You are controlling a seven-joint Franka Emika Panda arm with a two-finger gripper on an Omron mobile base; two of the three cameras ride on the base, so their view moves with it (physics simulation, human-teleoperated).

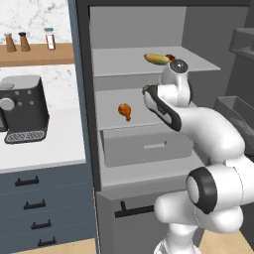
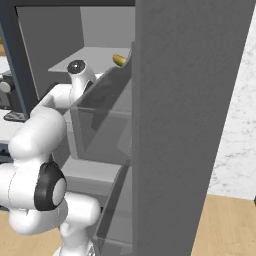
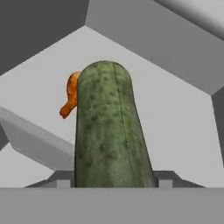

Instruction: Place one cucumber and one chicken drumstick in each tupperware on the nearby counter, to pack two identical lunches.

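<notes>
In the hand view a cucumber (image 3: 109, 131) stands up between the gripper's finger tips and blocks the middle of the way ahead, with a chicken drumstick (image 3: 70, 98) just behind its left side on the fridge shelf (image 3: 175, 131). To the right of the cucumber the shelf is bare up to the back wall. In the left base view the drumstick (image 1: 125, 110) lies near the left end of the middle shelf (image 1: 111, 119); the drawer (image 1: 146, 145) closes off the space below.

Quick count: one cucumber (image 3: 111, 127), one chicken drumstick (image 1: 125, 110), one banana (image 1: 156, 59) up on the top shelf, one coffee machine (image 1: 22, 109), and three little bottles (image 1: 24, 41) on the wooden ledge.
</notes>
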